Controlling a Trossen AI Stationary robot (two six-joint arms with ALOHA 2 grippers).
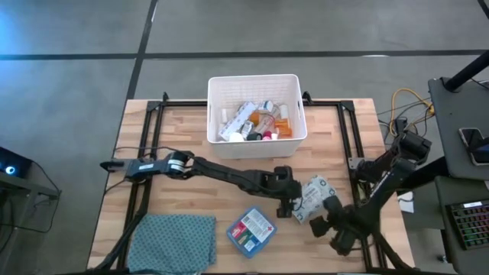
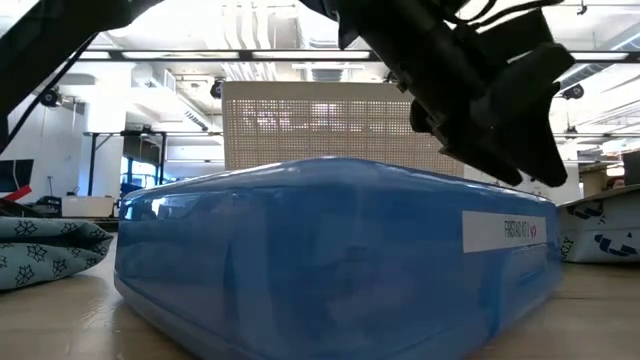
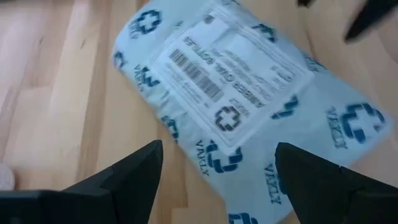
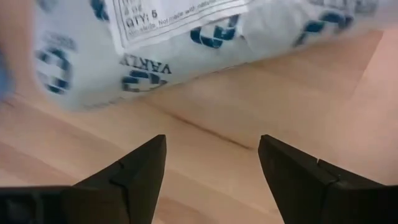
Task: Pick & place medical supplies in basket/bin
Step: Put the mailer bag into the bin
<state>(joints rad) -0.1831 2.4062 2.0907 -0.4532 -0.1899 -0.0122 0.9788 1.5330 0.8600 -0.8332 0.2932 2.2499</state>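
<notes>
Bright ceiling lights, motion-blurred wipes pack (image 3: 249,106), soft shadows.

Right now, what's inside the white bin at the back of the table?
The white bin holds a jumble of supplies: white bottles, an orange container and something pink. Whatever lies beneath that pile is covered and cannot be seen.

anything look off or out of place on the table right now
Nothing spilled or damaged. The wipes pack lies askew on the table, between the open left gripper and open right gripper; neither holds it.
</notes>
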